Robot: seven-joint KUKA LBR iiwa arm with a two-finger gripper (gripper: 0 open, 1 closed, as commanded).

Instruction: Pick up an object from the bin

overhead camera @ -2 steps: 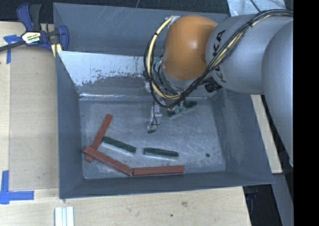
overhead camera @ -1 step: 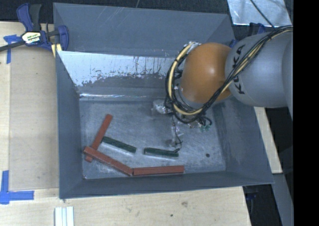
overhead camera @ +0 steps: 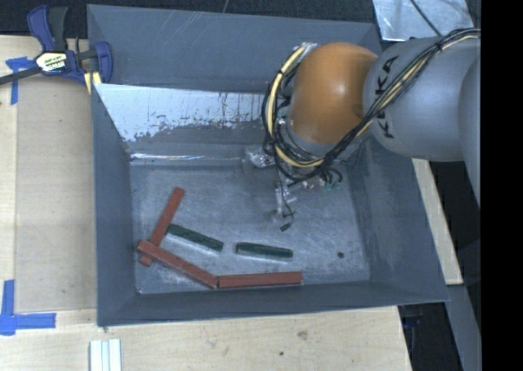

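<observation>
Pick not yet made. The jaws hang over the bare floor of the grey metal bin, near a short dark green flat stick. Whether they are released or clenched cannot be told. The red-brown flat sticks lie untouched.
</observation>
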